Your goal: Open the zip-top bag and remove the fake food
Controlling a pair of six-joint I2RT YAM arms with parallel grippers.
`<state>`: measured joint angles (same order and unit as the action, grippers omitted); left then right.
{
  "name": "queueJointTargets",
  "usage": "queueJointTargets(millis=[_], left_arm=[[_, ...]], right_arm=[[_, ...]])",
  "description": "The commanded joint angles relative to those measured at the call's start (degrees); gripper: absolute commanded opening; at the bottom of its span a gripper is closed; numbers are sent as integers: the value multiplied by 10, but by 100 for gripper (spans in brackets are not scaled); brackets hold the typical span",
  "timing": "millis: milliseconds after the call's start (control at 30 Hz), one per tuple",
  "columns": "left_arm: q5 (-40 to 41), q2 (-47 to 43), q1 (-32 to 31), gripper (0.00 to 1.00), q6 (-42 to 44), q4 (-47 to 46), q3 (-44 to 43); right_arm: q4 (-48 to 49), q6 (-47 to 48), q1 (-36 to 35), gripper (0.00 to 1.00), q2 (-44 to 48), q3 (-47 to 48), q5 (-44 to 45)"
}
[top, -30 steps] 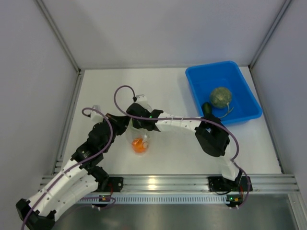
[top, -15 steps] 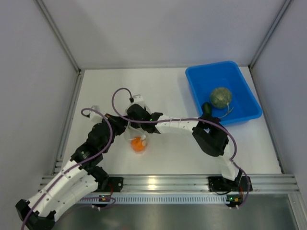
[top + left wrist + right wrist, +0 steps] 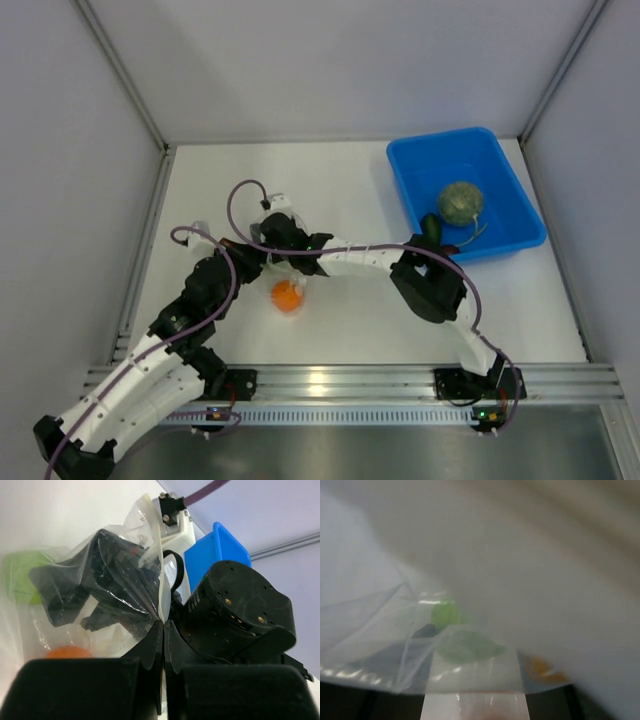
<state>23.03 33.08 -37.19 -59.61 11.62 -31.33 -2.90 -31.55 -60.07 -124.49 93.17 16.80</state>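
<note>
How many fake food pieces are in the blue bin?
2: the melon in the middle of the bin, and a dark piece at its near-left corner. The right arm overlaps that corner, so more may be hidden.

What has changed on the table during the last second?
The right gripper moved left, toward the left gripper, and the orange inside the zip-top bag shifted slightly away from the arm bases. The left gripper stayed shut on the bag; the melon stayed in the blue bin.
</note>
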Motion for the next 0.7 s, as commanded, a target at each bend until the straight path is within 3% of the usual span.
queueJointTargets(millis=[0, 133, 200, 467, 667], left_arm=[[-4, -11, -1, 0, 9, -12, 7], [-1, -19, 0, 0, 9, -11, 18], [0, -24, 0, 0, 9, -12, 22], [4, -34, 0, 0, 9, -4, 26], [13, -43, 0, 0, 16, 10, 21]], right_arm=[[31, 3, 12, 66, -32, 42, -32], [3, 8, 13, 68, -59, 70, -44], [-12, 16, 13, 77, -74, 85, -50], [-29, 24, 15, 81, -108, 124, -59], [-4, 18, 14, 63, -93, 102, -57]])
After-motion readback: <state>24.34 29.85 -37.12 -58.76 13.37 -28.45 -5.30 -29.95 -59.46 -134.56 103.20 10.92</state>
